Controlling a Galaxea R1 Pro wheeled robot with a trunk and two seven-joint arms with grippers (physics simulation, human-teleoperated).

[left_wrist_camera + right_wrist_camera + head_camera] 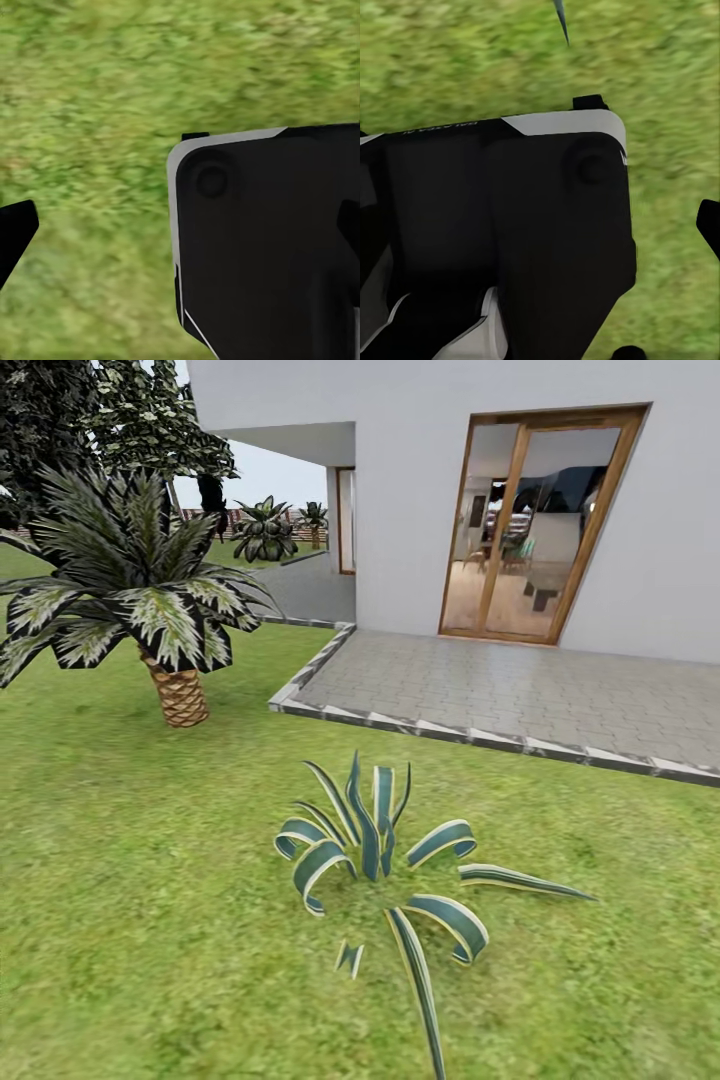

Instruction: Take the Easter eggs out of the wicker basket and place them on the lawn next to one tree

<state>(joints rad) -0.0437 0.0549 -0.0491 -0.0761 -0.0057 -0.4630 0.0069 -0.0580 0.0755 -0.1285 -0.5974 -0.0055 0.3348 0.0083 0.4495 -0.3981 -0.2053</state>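
a: lawn (150,880) is what your head camera looks down on, wide and green, with a striped spiky plant (385,860) growing low in the middle, its blue-green leaves edged in cream and curling outward.

b: and beyond it?

a: you face a grey paved patio (520,695) with a pale stone edge, and behind that the white house (420,480) with a wood-framed glass door (535,525). off to your left stands a short palm (130,590) with a scaly trunk and variegated fronds. dark leafy trees (60,420) rise behind it, and a similar small palm (265,530) sits farther back by the house corner, with a strip of brown fence just visible past it.

b: where are the eggs and the basket?

a: your pictures give you grass, plants and the house; i can't place the eggs or the basket from them.

b: what about your claws?

a: your left wrist camera looks at blurred grass, with a black fingertip (15,236) at one edge and another at the opposite edge, and a large black panel of the robot's body (270,240) between. the two tips sit far apart, so your left claw reads as spread, with nothing in it. your right wrist camera shows a similar black panel (510,232), one dark fingertip (709,225) at the edge, and a thin leaf tip (561,19) over the grass. i can't tell whether your right claw is spread or closed.
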